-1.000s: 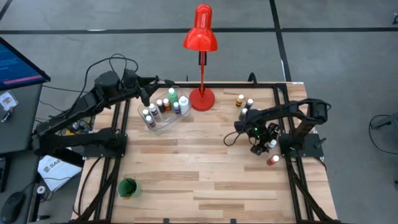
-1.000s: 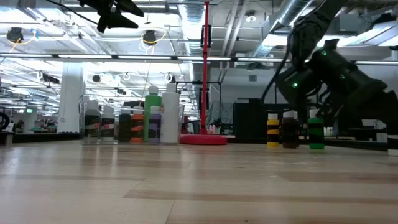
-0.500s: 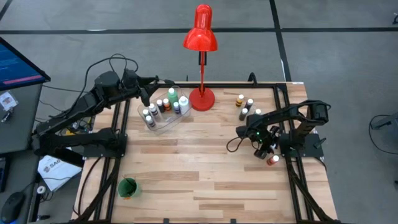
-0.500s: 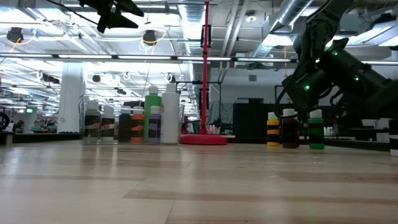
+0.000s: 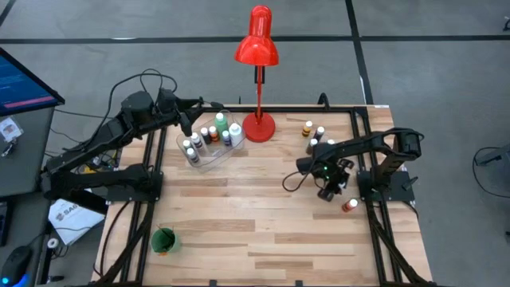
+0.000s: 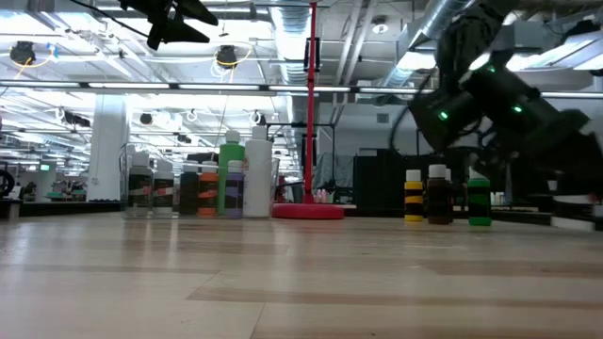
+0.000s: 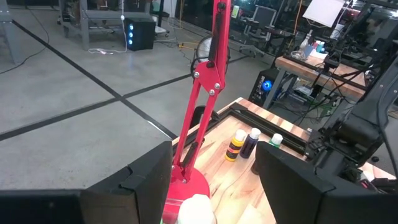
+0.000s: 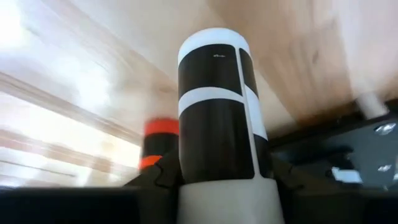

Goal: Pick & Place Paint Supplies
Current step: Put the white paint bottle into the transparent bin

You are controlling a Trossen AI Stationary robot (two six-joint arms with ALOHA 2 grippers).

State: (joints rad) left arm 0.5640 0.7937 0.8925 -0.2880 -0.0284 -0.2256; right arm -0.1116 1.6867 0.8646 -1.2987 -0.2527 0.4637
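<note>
Black paint bottle (image 8: pixel 217 118) clamped between right claw (image 5: pixel 333 190) fingers.

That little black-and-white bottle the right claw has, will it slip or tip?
The bottle looks smooth and round, so it might twist in the right gripper. It is narrow and tall, so it probably tips if set down carelessly.

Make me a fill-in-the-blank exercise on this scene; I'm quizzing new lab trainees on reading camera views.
1. The ____ hand is shut on a black-labelled bottle.
2. The ____ hand hangs open above the clear tub.
3. The desk lamp is coloured ____.
4. The cup near the front left corner of the table is ____.
Missing words: right; left; red; green.
</note>
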